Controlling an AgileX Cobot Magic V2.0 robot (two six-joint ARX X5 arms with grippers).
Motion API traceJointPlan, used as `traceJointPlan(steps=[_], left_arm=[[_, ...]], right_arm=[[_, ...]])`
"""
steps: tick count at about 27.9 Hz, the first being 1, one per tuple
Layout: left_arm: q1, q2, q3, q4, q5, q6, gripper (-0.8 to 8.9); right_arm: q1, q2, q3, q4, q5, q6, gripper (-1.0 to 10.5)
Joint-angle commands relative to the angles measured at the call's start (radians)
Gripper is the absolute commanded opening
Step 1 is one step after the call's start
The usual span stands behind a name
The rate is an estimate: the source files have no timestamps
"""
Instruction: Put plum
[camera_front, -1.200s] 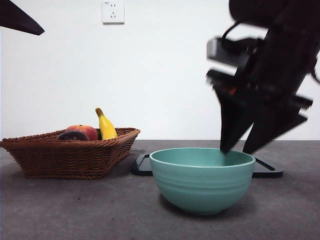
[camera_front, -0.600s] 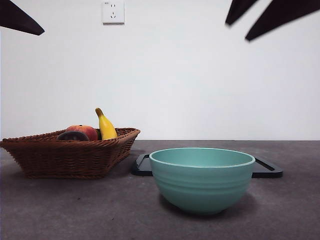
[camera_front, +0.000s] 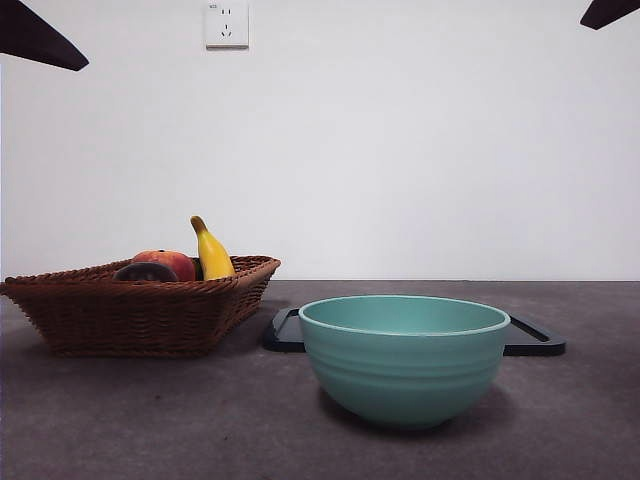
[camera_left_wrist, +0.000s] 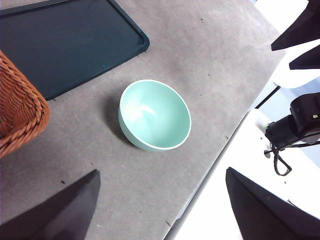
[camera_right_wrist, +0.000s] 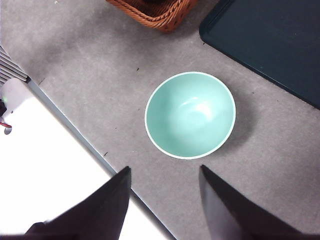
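The plum (camera_front: 146, 271) is a dark rounded fruit lying in the brown wicker basket (camera_front: 140, 310) at the left, next to a red-orange peach (camera_front: 172, 262) and a yellow banana (camera_front: 211, 251). The teal bowl (camera_front: 404, 355) stands in front at the middle; it shows empty in the left wrist view (camera_left_wrist: 155, 115) and the right wrist view (camera_right_wrist: 190, 115). My left gripper (camera_left_wrist: 160, 210) is open and empty, high above the table. My right gripper (camera_right_wrist: 165, 200) is open and empty, high above the bowl. In the front view each arm shows only as a black tip at a top corner.
A dark flat tray (camera_front: 535, 338) lies behind the bowl, also in the left wrist view (camera_left_wrist: 65, 40) and the right wrist view (camera_right_wrist: 275, 40). The table's front edge (camera_right_wrist: 85, 135) runs close to the bowl. A white wall with a socket (camera_front: 226, 23) stands behind.
My right gripper, which was low at the bowl's far rim a second ago, has risen up and away to the top right corner. The fruits, the basket and the bowl have not moved.
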Motion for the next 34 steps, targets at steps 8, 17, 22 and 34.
traceJointPlan(steps=[8,17,22,34], left_arm=[[-0.005,0.006,0.012,0.005,0.006,0.014,4.03],[-0.005,0.006,0.012,0.005,0.005,0.014,1.76],[-0.005,0.006,0.012,0.005,0.006,0.014,0.07],[-0.005,0.006,0.012,0.005,0.006,0.014,0.07]], right_arm=[[0.006,0.008,0.014,0.005,-0.003,-0.013,2.2],[0.006,0.008,0.014,0.005,-0.003,-0.015,1.1],[0.006,0.008,0.014,0.004,-0.002,-0.016,0.1],[0.006,0.008,0.014,0.006,-0.002,-0.015,0.1]])
